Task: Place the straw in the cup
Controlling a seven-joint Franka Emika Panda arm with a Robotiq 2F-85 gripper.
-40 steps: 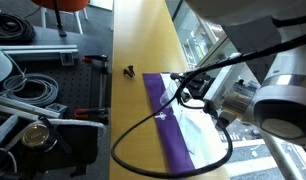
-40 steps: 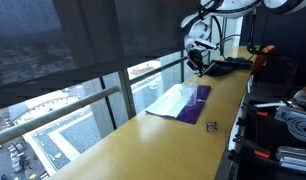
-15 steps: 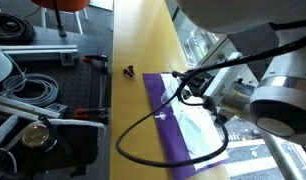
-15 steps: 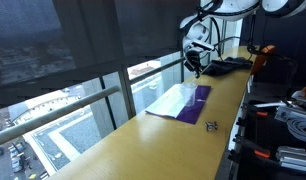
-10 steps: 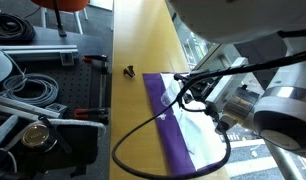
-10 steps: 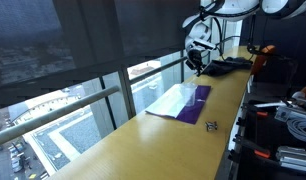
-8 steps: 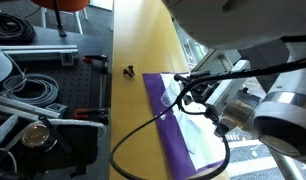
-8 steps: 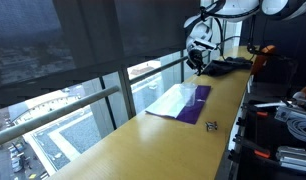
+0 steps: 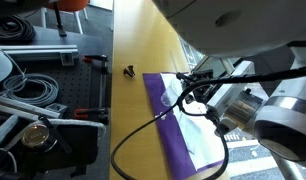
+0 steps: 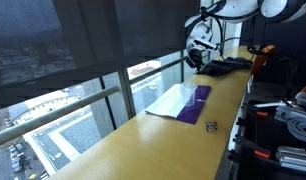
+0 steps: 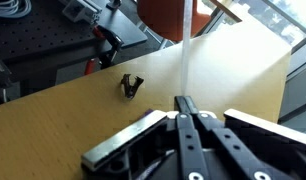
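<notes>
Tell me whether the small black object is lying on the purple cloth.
No, the small black object sits on bare tabletop beyond the purple cloth.

Before you, the table (image 9: pixel 133 40): smooth yellowish wood, faint sheen. Cloth (image 9: pixel 173 146): matt purple fabric. Straw (image 11: pixel 183 45): smooth, pale plastic. Your hand (image 11: pixel 184 104): matt black.

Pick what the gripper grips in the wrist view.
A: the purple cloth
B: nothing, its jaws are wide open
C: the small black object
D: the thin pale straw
D: the gripper is closed on the straw, which sticks out beyond its fingertips, while the small black object lies apart on the tabletop.
</notes>
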